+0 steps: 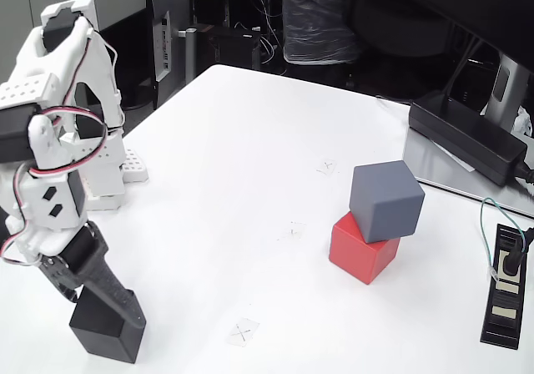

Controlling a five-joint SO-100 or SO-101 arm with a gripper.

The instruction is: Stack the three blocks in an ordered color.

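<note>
A slate blue-grey cube point(386, 200) sits on top of a bright red cube point(361, 250) at the right of the white table, shifted a little to the right of it. The black cube point(107, 331) rests at the bottom left near the table's front edge. My gripper point(102, 303) hangs from the white arm at the left, pointing down onto the black cube. One black finger point(113, 292) lies across the cube's top and right side. The other finger is hidden, so whether the jaws grip the cube is unclear.
A long flat black power brick point(467, 136) lies at the back right beside a monitor stand point(506, 86). A black power strip point(506, 286) with a cable sits at the right edge. Small X marks point(242, 332) dot the table's middle. The arm's white base point(108, 169) stands at the left.
</note>
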